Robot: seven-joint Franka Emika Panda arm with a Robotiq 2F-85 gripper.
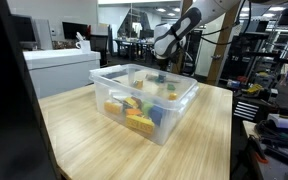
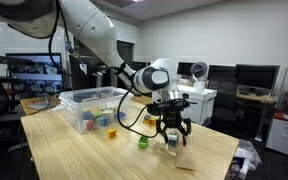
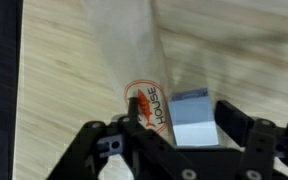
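In the wrist view my gripper [image 3: 182, 108] hangs just above the wooden table with its jaws open. A small light-blue block [image 3: 194, 118] lies between the two fingers, and a gap shows on each side of it. Beside the block lies a flat brown paper bag [image 3: 129, 50] with a red fish logo, and the one finger [image 3: 136, 108] stands over that logo. In an exterior view the gripper [image 2: 172, 130] points straight down over the block and the bag [image 2: 184, 158] near the table's end. Nothing is held.
A clear plastic bin [image 2: 94, 108] of several coloured blocks stands further along the table [image 2: 74, 155], and also shows in an exterior view [image 1: 149, 100]. A green block [image 2: 142, 143] and two loose blocks [image 2: 111, 133] lie between bin and gripper. The table edge is close to the bag.
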